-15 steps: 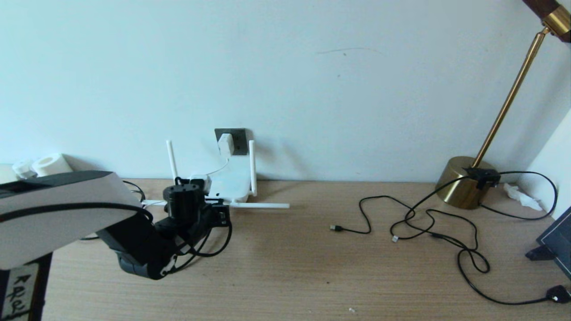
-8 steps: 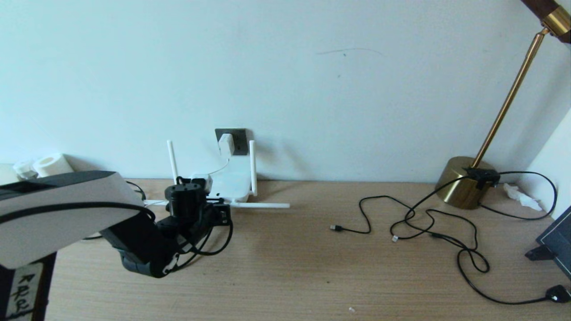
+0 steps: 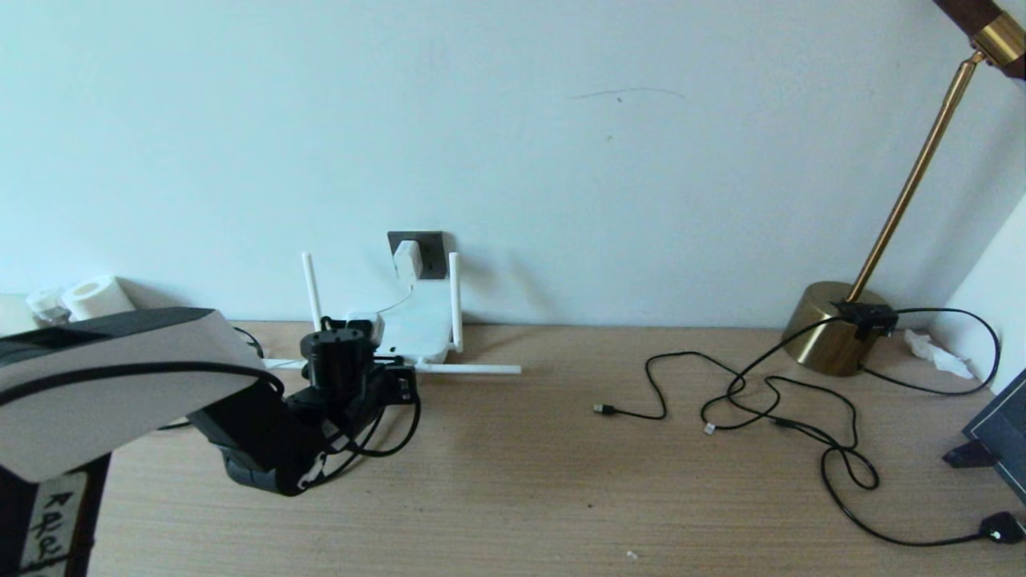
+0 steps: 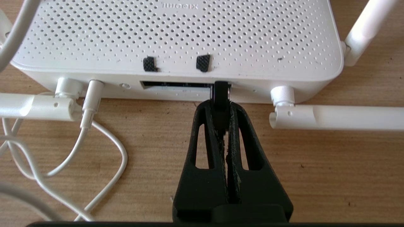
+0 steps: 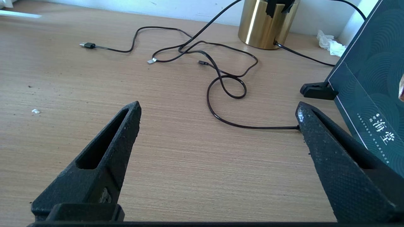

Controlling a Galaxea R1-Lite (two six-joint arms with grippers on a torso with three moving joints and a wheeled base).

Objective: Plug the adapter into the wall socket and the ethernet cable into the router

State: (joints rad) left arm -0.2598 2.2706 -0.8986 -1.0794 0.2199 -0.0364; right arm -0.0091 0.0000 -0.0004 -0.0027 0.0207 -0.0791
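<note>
Wooden desk [image 3: 561,481], left claw [image 4: 221,104] clamped over ethernet cable [image 4: 220,91] plug at router [image 4: 176,37] port.

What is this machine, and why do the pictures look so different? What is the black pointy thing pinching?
It is a robot with two arms, and each arm ends in a claw. One picture comes from a camera on its head, looking down at a wooden table. The other two come from cameras on its wrists, just behind each claw.

The left claw is pinched shut on the plug of the ethernet cable, holding it at the ports on the router, a white box with stick antennas. Behind it, the white adapter sits in the wall socket.

The right claw is open over the table and holds nothing. Near it lie thin black cords, a gold lamp base and a dark box.
</note>
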